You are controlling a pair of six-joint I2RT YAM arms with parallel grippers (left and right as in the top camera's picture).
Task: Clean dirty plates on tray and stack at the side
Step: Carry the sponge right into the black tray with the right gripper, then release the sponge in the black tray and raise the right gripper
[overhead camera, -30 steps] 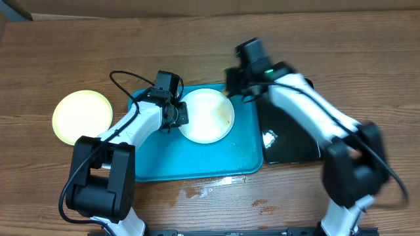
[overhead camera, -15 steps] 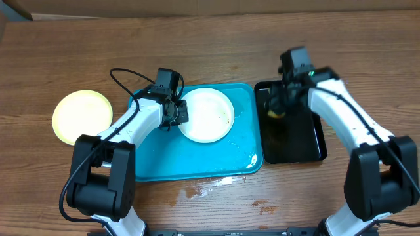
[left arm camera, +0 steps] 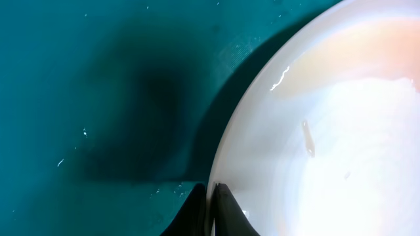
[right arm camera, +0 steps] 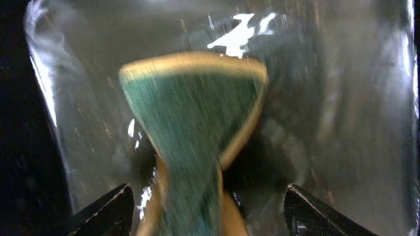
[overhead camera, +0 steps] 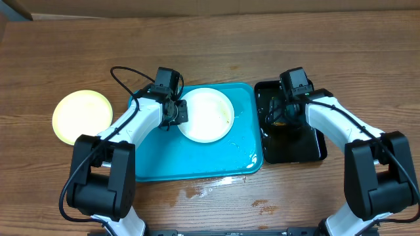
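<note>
The left gripper (overhead camera: 176, 113) is clenched on the near rim of the white plate (overhead camera: 207, 115), which sits in the upper middle of the turquoise tray (overhead camera: 197, 160). In the left wrist view its fingertips (left arm camera: 226, 211) meet tightly over that thin, wet-looking edge. The hold is narrow, so if the arm lifts or drags quickly the plate may pivot, slip free and clatter back onto the tray. A faint brownish streak (left arm camera: 307, 137) shows on the plate's face, so carrying it off now would likely put an unclean plate on the stack. The yellow-green plate (overhead camera: 82, 117) lies on the table (overhead camera: 341, 39) at the left of the frame, well apart from the tray. A wet plate set on it off-centre could slide. At the right, the right gripper (right arm camera: 213, 210) is released, its fingers spread wide. The green-and-yellow sponge (right arm camera: 197, 131) is blurred between them above the black tray (overhead camera: 308, 147). It may land on edge or bounce toward the rim, making a later pick-up awkward. Water (overhead camera: 203, 190) already spots the table below the tray, and more drips could spread it.
</note>
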